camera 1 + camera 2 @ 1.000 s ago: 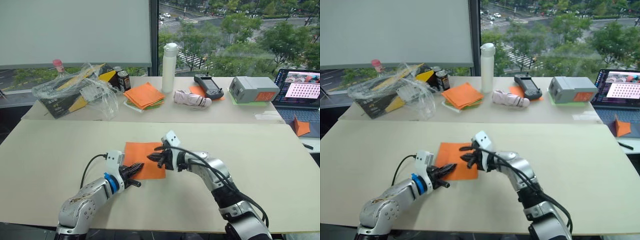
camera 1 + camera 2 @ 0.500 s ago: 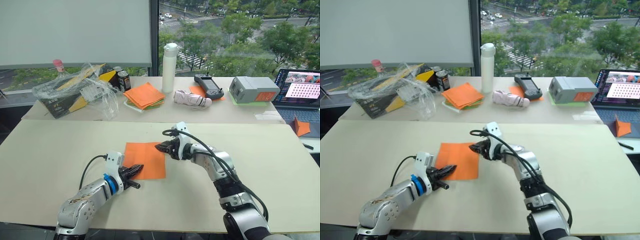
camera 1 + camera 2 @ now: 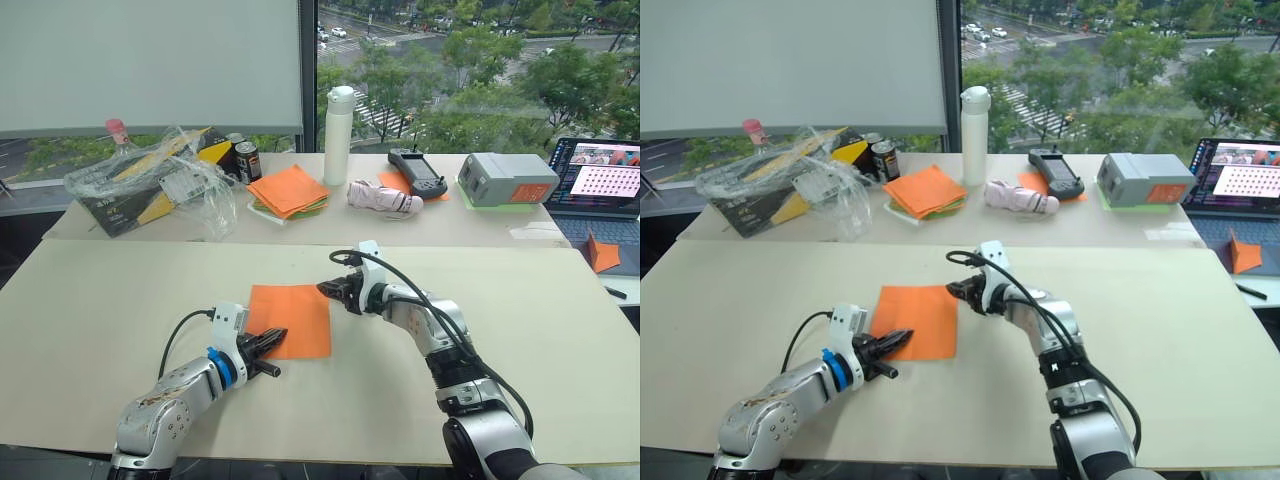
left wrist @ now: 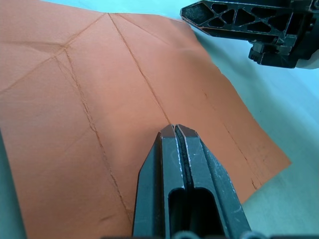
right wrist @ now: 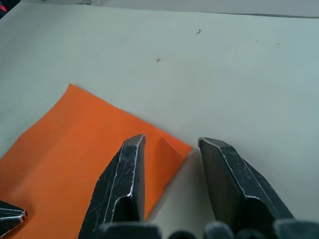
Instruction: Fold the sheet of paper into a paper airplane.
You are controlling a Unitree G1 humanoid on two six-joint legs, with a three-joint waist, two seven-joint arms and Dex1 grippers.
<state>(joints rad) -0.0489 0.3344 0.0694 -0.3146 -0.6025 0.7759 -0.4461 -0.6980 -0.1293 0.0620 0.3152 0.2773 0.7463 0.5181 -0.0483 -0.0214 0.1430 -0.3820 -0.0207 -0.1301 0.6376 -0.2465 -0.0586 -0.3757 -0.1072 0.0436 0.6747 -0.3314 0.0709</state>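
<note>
paper (image 3: 290,320) is lying flat on the near table (image 3: 90,300), about mid-width and a bit toward the left edge, old crease lines all over it but nothing actually folded, so no airplane yet. what changed over the last second: the right gripper (image 5: 169,149) was sitting over the middle of the sheet and has pulled back to the far right corner, and now its fingers are spread open a bit and straddle that corner, one over the paper, one over bare table, holding nothing. the corner looks slightly lifted. left gripper (image 4: 174,130) hasn't budged, fingers pressed together with the tips down on the near part of the sheet on a crease, pinning it rather than gripping. my guess is it's lining up to pinch that corner and fold it over, so we're right at the start.
</note>
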